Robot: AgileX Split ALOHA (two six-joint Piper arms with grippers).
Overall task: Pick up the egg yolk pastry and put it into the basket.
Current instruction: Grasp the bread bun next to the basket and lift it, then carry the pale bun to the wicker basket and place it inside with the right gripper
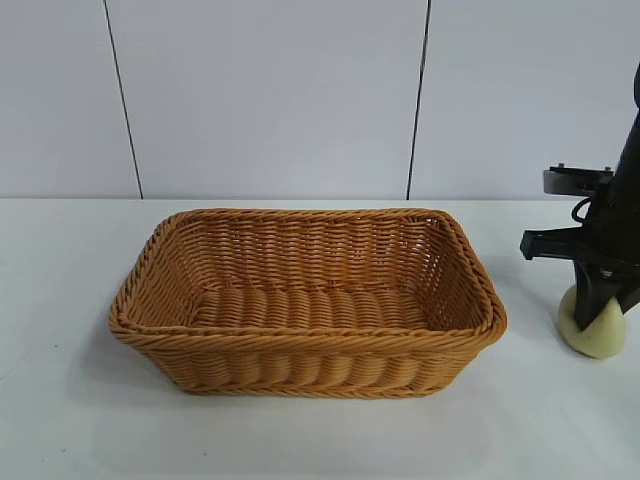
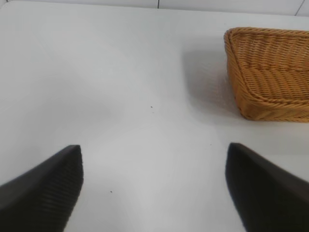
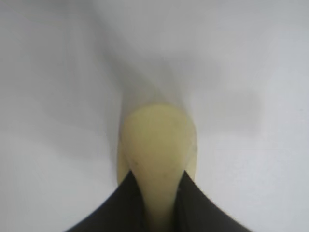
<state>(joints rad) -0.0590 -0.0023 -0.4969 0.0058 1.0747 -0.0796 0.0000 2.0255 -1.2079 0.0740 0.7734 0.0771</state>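
Note:
The egg yolk pastry point(image 1: 597, 330), a pale yellow-green dome, sits on the white table at the far right, to the right of the basket point(image 1: 305, 375). My right gripper point(image 1: 605, 308) comes down on it from above, its two black fingers pressed into the pastry's sides. In the right wrist view the pastry point(image 3: 157, 145) is squeezed between the right gripper point(image 3: 157, 180). The orange-brown wicker basket is empty; its corner shows in the left wrist view point(image 2: 270, 72). My left gripper point(image 2: 154, 150) is open and empty over bare table, away from the basket; it does not show in the exterior view.
The white table point(image 1: 60, 400) runs to a pale panelled wall point(image 1: 270, 100) at the back. The basket fills the table's middle. A narrow strip of bare table lies between the basket's right rim and the pastry.

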